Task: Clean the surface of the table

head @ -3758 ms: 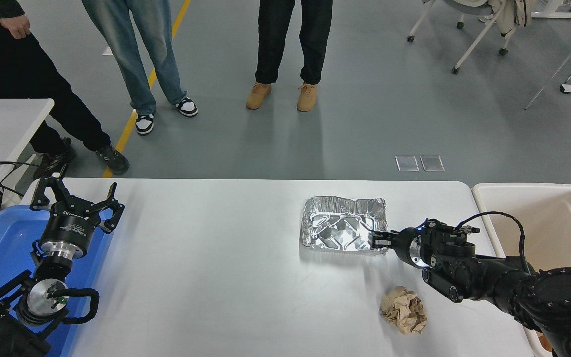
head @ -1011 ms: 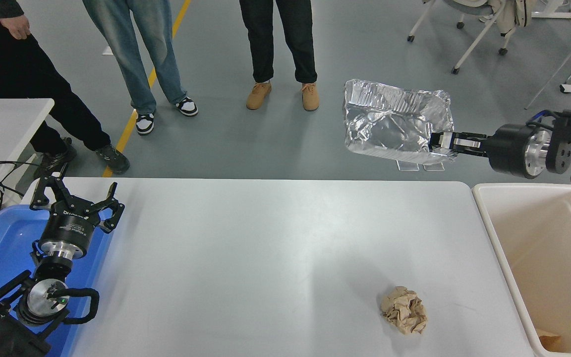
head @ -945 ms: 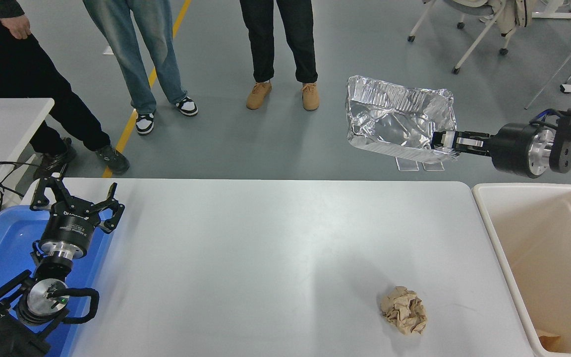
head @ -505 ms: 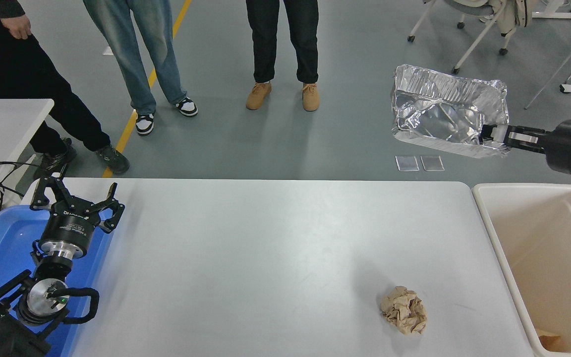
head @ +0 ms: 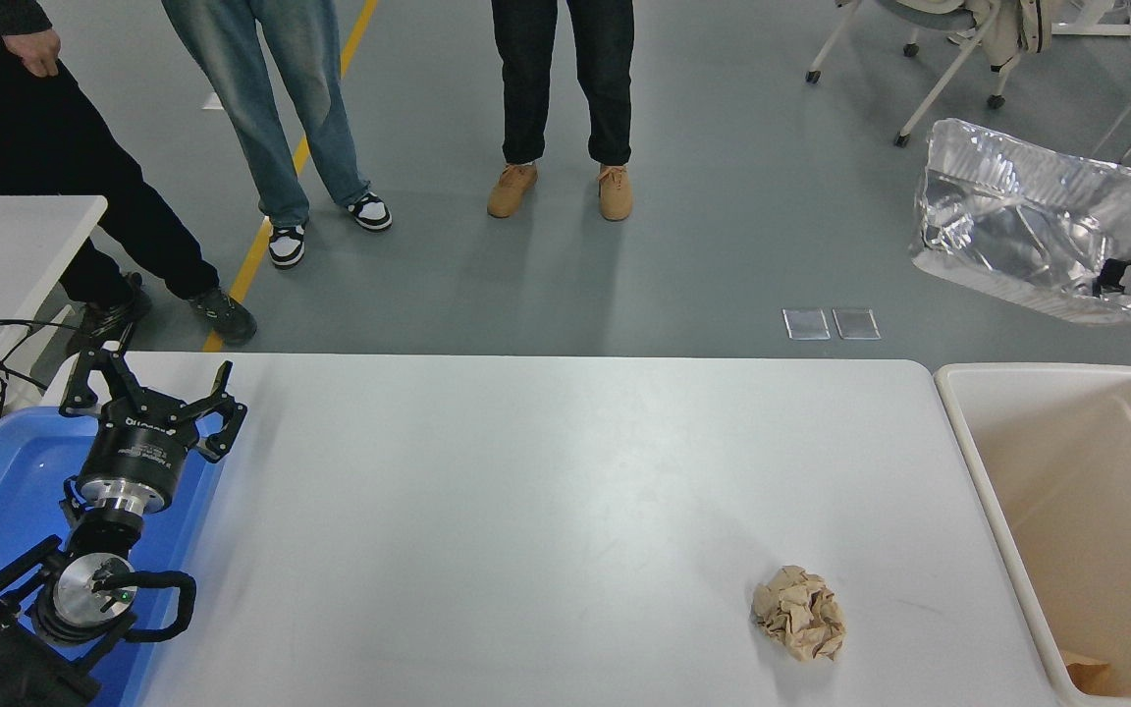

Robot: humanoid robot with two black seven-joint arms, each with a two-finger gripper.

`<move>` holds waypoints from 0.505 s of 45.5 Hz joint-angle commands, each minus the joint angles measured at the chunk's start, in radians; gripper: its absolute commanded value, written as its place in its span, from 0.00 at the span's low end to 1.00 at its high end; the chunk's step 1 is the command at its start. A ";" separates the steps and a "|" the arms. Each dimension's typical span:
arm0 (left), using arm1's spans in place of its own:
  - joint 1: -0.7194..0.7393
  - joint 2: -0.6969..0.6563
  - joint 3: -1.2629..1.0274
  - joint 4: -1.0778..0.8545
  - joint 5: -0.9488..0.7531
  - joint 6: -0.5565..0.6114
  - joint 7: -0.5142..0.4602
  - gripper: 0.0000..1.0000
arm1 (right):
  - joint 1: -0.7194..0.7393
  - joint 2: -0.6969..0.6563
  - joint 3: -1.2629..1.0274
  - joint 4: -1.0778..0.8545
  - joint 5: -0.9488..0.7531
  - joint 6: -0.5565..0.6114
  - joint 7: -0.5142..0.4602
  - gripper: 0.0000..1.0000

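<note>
Right gripper (head: 1123, 283) pinches the crumpled foil tray (head: 1037, 231) by its right corner, aloft just beyond the beige bin (head: 978, 462), which lies below and nearer; left gripper (head: 155, 398) sits spread, parked.

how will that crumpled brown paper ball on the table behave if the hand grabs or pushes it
The crumpled brown paper ball is probably very light and soft: its deep creases suggest it would squash under a grip. Its lumpy, uneven shape suggests a push would make it slide or tumble across the smooth white table surface rather than roll straight.
</note>
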 commanded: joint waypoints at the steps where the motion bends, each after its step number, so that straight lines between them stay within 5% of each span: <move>1: 0.000 0.000 0.000 0.000 0.000 0.000 -0.001 0.99 | -0.049 -0.075 0.001 -0.050 -0.001 -0.002 0.014 0.00; 23: 0.000 0.000 0.000 0.000 0.000 0.000 0.001 0.99 | -0.400 0.033 0.004 -0.279 0.147 -0.185 0.038 0.00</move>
